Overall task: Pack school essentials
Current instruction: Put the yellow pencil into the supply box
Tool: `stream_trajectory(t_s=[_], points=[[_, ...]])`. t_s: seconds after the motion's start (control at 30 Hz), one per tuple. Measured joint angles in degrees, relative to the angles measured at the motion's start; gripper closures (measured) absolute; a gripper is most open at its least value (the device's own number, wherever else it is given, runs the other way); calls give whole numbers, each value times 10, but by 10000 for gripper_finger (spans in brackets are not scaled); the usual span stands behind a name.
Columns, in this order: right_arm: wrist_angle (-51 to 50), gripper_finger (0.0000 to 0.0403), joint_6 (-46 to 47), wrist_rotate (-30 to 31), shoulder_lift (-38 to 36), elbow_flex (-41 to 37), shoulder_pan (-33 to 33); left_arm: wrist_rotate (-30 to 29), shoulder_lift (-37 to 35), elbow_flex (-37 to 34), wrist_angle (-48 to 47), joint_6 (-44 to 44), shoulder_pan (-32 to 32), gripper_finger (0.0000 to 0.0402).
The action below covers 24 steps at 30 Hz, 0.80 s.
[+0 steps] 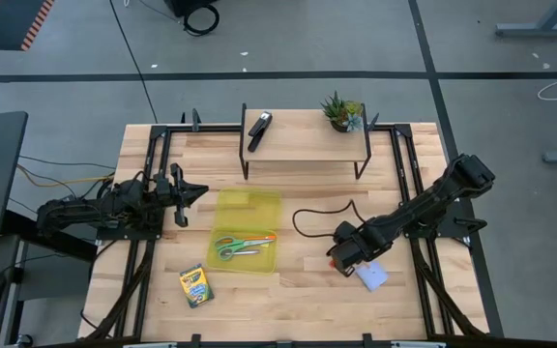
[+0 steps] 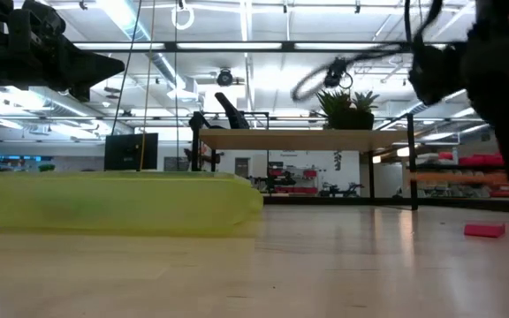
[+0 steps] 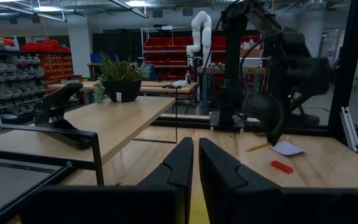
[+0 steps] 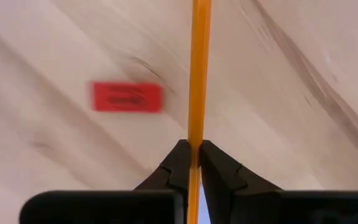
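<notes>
My right gripper (image 1: 339,257) is low over the table right of the yellow case (image 1: 248,232) and is shut on the yellow pencil (image 4: 197,74). The small red piece (image 4: 127,98) lies flat on the wood beside it, as does the pale blue notepad (image 1: 373,275). The green-handled scissors (image 1: 232,247) and the orange pen (image 1: 257,238) lie inside the case. The yellow-green crayon box (image 1: 196,286) lies flat near the front edge. My left gripper (image 1: 188,189) is shut and empty, raised at the case's left far corner. My right gripper pinches the pencil's shaft (image 4: 197,140) between its two fingertips. The fingers come from above, pointing almost straight down, and the pencil runs crosswise between them. Whether the pencil's far end touches the table, I cannot tell.
A raised wooden shelf (image 1: 303,145) stands at the table's far side with a black stapler (image 1: 259,129) and a small potted plant (image 1: 342,112) on it. A black cable (image 1: 319,215) loops in the air above the table between the case and my right arm.
</notes>
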Motion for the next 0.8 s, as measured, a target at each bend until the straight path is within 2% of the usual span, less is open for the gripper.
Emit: stream_trajectory(t_s=[0.3,0.47,0.67,0.8], points=[[3,369,-26,43,-1,61,0,0,0,0,0,0,0,374],[74,369,-58,45,5,63,0,0,0,0,0,0,0,367],[150,369,-97,34,48,65,-2,0,0,0,0,0,0,368],[139,369,-133,23,95,120,-11,0,0,0,-1,0,0,374]])
